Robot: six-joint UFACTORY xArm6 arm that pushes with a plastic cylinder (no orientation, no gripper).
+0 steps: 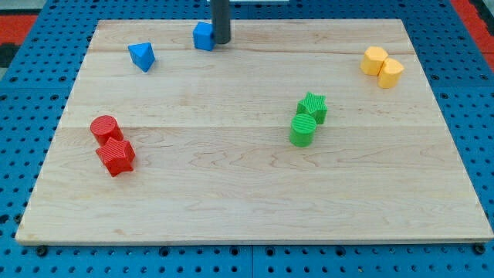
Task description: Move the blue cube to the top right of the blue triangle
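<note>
Landmark: the blue triangle [142, 55], near the board's [247, 201] top-left area; every place below is read from it
Blue cube: the blue cube [204, 35] sits to the view's right of the blue triangle and a little nearer the view's top, apart from it with bare wood between, close to the board's top edge
My tip: my tip [221, 42] stands right of the blue triangle, beyond the cube, touching or all but touching the cube's right face
Cube relative to tip: the cube lies just to the view's left of the tip, on the triangle's side of it
State of the rod end: a plain rod with no fingers to open or close; it holds nothing and can only press sideways
Step in hand, as I judge it: the cube already looks up and right of the triangle, so only a small trim remains, if any
How to do it well: push slowly through the cube's middle so it does not spin; stop short of the triangle; watch the top edge
Other blocks: two red blocks [113, 144] below the triangle, two green blocks [308, 119] and two yellow blocks [382, 66] far to its right, all well apart from the push
</note>
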